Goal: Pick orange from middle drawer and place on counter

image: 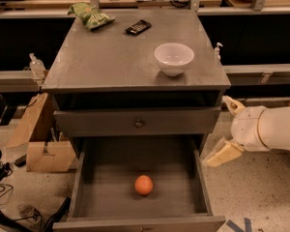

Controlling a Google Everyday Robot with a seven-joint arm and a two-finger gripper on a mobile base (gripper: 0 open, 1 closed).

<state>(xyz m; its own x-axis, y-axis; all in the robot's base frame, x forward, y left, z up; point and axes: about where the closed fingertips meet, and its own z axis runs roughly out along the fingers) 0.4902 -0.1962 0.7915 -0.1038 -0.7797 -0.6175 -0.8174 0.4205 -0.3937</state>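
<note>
The orange point(143, 184) lies on the flat grey floor of the pulled-out middle drawer point(106, 178), near its centre and toward the front. The counter point(116, 57) is the grey cabinet top above it. My gripper point(225, 129) is to the right of the cabinet, outside the drawer's right wall and above floor level. Its two cream fingers point(222, 153) are spread apart and hold nothing. It is well apart from the orange.
A white bowl point(174, 58), a green snack bag point(91, 14) and a small black object point(138, 27) sit on the counter. A shut drawer front with a knob point(139, 123) is above the open drawer. Cardboard boxes point(38, 139) stand on the floor at left.
</note>
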